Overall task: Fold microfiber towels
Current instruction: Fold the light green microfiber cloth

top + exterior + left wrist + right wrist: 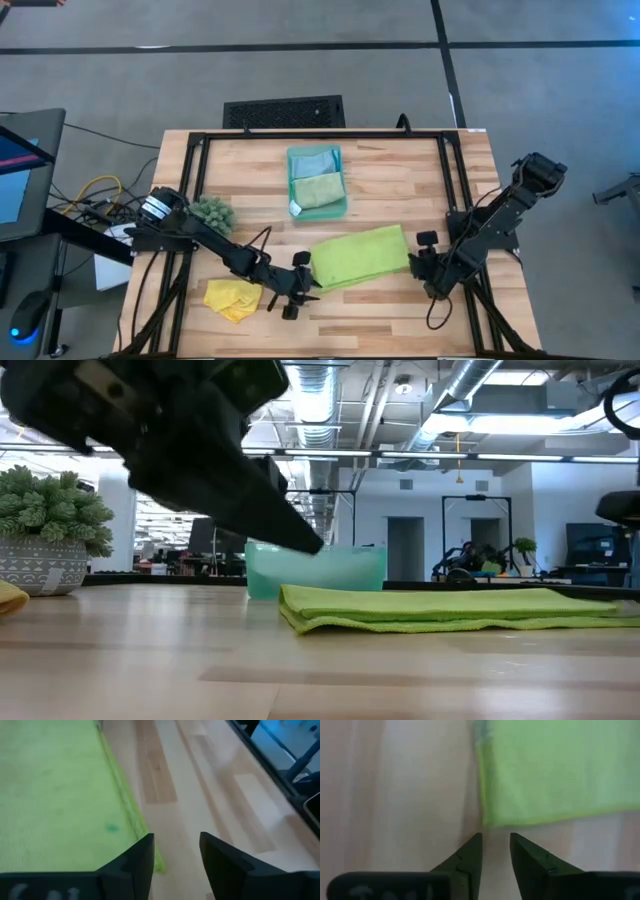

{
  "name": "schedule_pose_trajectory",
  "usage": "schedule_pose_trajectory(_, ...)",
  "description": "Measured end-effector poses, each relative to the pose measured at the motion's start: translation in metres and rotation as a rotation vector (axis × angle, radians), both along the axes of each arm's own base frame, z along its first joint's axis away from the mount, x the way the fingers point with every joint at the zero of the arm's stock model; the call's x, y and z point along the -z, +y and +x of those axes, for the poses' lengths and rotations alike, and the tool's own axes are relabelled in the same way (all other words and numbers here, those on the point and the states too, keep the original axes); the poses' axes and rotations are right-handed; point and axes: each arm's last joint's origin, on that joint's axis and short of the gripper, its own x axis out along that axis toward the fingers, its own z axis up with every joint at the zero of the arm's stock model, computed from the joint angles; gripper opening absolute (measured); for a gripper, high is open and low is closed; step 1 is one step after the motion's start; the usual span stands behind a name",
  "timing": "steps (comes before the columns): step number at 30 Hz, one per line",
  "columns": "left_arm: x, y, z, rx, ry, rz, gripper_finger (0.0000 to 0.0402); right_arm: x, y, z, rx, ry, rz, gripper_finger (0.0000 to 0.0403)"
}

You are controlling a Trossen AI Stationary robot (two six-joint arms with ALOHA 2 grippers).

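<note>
The lime green towel (pixel 360 257) lies folded once between the left gripper (pixel 297 292) and right gripper (pixel 428 272), both parted and empty just off its corners; regrip matching corners evenly for a square second fold.

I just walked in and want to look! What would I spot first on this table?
The bright lime green towel, folded flat at the table's front middle, with the left gripper and right gripper open at its two ends. Behind it sits a teal tray holding folded towels, and a crumpled yellow towel lies front left.
</note>
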Motion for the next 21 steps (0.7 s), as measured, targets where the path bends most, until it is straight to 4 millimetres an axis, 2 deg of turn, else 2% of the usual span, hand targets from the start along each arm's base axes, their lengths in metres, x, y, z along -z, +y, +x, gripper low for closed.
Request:
schedule_pose_trajectory(8, 0.003, 0.003, 0.0, -0.07, 0.004, 0.048, 0.0153, -0.001, -0.002, -0.003, 0.04, 0.045, -0.007, 0.0109)
schedule_pose_trajectory(12, 0.003, 0.006, 0.001, -0.098, -0.001, 0.043, 0.015, -0.009, -0.004, -0.004, 0.071, 0.05, -0.027, 0.0094)
schedule_pose_trajectory(17, 0.007, 0.013, 0.006, -0.144, 0.011, 0.008, 0.0125, -0.022, -0.004, 0.002, 0.061, -0.096, -0.071, 0.0063)
schedule_pose_trajectory(21, 0.01, 0.012, 0.006, -0.128, 0.02, -0.007, 0.0102, -0.019, -0.007, 0.012, 0.022, -0.172, -0.054, 0.004)
